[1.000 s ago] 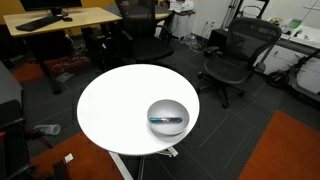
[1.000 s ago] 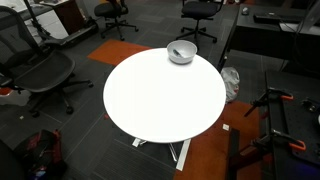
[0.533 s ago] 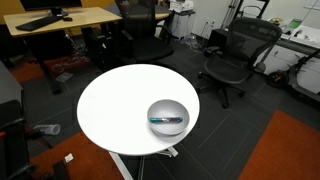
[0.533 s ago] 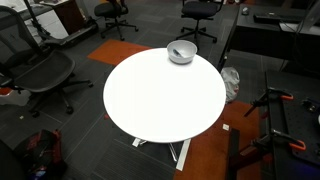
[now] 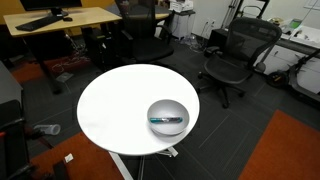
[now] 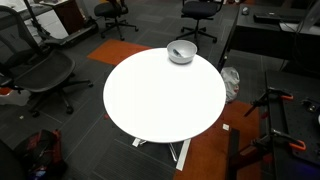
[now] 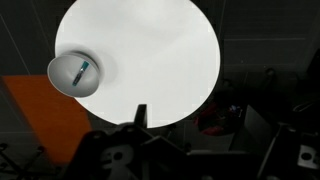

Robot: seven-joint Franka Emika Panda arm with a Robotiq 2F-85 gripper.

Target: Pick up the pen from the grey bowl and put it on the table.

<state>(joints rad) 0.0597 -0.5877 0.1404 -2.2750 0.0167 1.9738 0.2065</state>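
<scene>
The grey bowl (image 5: pixel 156 109) sits near the edge of the round white table (image 5: pixel 115 100). The pen (image 5: pixel 166 119), dark with a teal part, lies inside it. In an exterior view the bowl (image 6: pixel 187 55) is at the table's (image 6: pixel 160 100) far edge. The wrist view looks down from high above: the bowl (image 7: pixel 66 81) with the pen (image 7: pixel 82 70) is at the left rim of the table (image 7: pixel 150 50). My gripper (image 7: pixel 200 130) is a dark shape at the bottom, far from the bowl, jaws wide apart and empty. The arm does not show in either exterior view.
Black office chairs (image 5: pixel 232 55) stand around the table, and another chair (image 6: pixel 35 70) is beside it. A wooden desk (image 5: pixel 60 20) is at the back. Orange carpet (image 7: pixel 40 120) lies on the dark floor next to the table's pedestal (image 6: pixel 182 152).
</scene>
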